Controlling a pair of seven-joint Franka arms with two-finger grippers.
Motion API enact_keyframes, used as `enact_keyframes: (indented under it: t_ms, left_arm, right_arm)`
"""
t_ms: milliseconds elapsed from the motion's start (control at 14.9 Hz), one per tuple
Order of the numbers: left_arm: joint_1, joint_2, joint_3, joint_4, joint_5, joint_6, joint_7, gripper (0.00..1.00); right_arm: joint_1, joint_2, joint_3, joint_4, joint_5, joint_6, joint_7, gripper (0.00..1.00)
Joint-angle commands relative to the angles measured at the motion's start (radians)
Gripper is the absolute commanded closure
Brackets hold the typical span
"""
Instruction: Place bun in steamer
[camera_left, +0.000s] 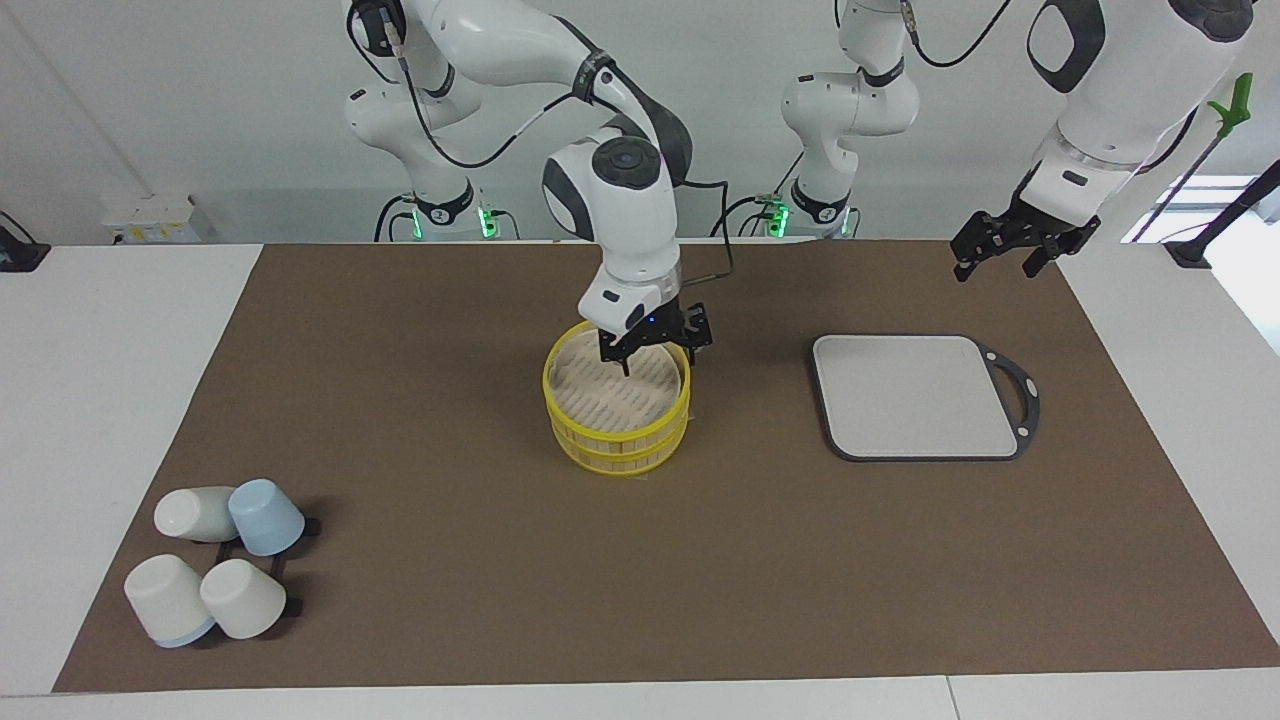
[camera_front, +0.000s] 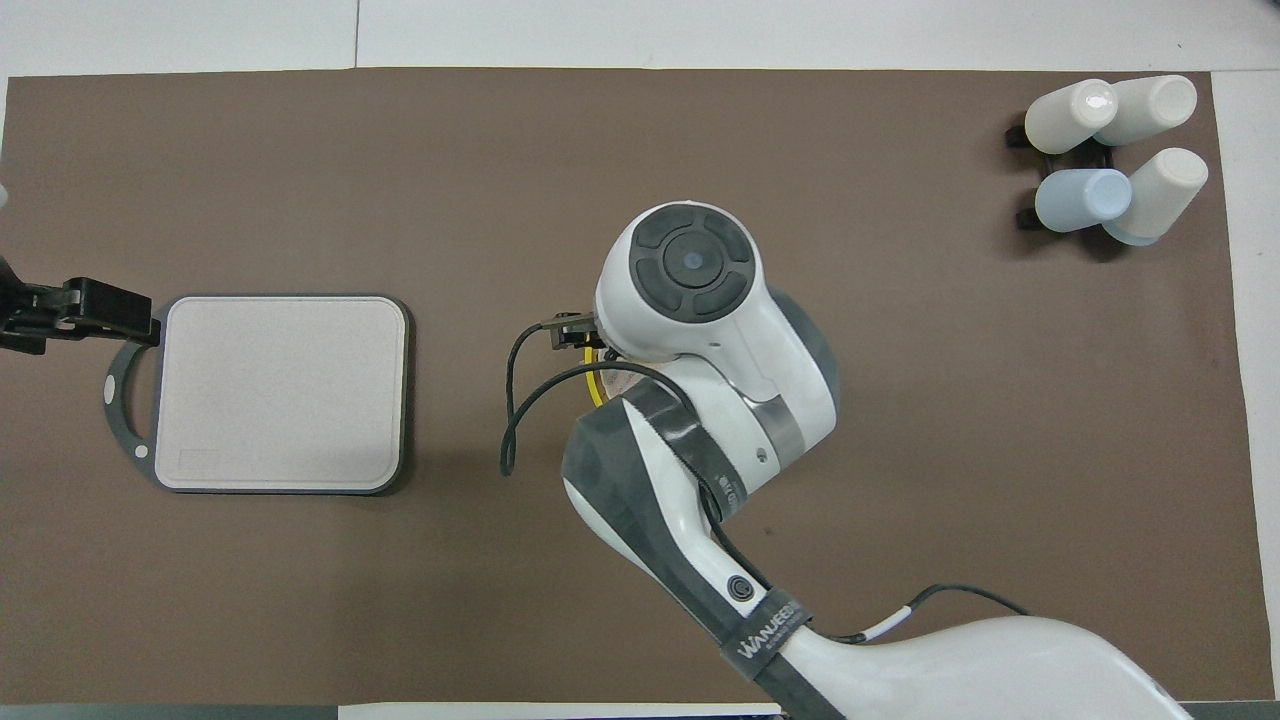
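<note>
The steamer (camera_left: 618, 440), round with yellow rims and a pale slatted top, stands mid-table. My right gripper (camera_left: 657, 358) hangs above the part of its top farther from the robots, fingers apart and nothing between them. The bun does not show in either view. In the overhead view my right arm covers the steamer except a sliver of yellow rim (camera_front: 597, 385). My left gripper (camera_left: 998, 258) waits open in the air over the mat's edge at the left arm's end, beside the board's handle in the overhead view (camera_front: 95, 308).
A grey rectangular board (camera_left: 915, 395) with a dark handle lies toward the left arm's end, also in the overhead view (camera_front: 280, 390). Several white and pale-blue cups (camera_left: 215, 560) lie on a rack at the right arm's end, farther from the robots (camera_front: 1110, 150).
</note>
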Motion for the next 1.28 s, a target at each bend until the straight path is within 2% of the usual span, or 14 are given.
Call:
enact_keyframes:
  t_ms: [0, 268, 336, 470, 537, 671, 872, 1208]
  left_arm:
    - [-0.011, 0.006, 0.008, 0.02, 0.02, -0.012, 0.004, 0.0]
    - [-0.002, -0.002, 0.01, -0.004, 0.019, 0.012, 0.007, 0.0]
    - [0.001, -0.006, 0.011, -0.007, 0.019, 0.002, 0.004, 0.0]
    - [0.001, -0.008, 0.011, -0.01, 0.019, 0.003, 0.003, 0.0]
    - [0.001, -0.008, 0.011, -0.01, 0.019, 0.006, 0.003, 0.0]
    - [-0.001, -0.008, 0.011, -0.01, 0.019, 0.001, 0.003, 0.0]
    - [-0.001, -0.008, 0.011, -0.01, 0.019, 0.003, 0.003, 0.0]
    - [-0.001, -0.008, 0.011, -0.01, 0.019, 0.003, 0.003, 0.0]
  right_arm:
    - [-0.135, -0.11, 0.002, -0.006, -0.01, -0.166, -0.117, 0.0]
    - [-0.29, -0.263, -0.005, -0.027, -0.013, -0.449, -0.279, 0.0]
    - [-0.325, -0.294, -0.005, -0.044, -0.013, -0.487, -0.309, 0.0]
    - [-0.356, -0.351, -0.007, -0.1, -0.047, -0.496, -0.395, 0.0]
    - [-0.397, -0.353, -0.002, -0.107, -0.056, -0.49, -0.438, 0.0]
    - [-0.408, -0.368, -0.004, -0.122, -0.062, -0.49, -0.461, 0.0]
    - [-0.414, -0.359, -0.004, -0.116, -0.092, -0.423, -0.468, 0.0]
    - [-0.416, -0.354, -0.004, -0.108, -0.099, -0.423, -0.461, 0.0]
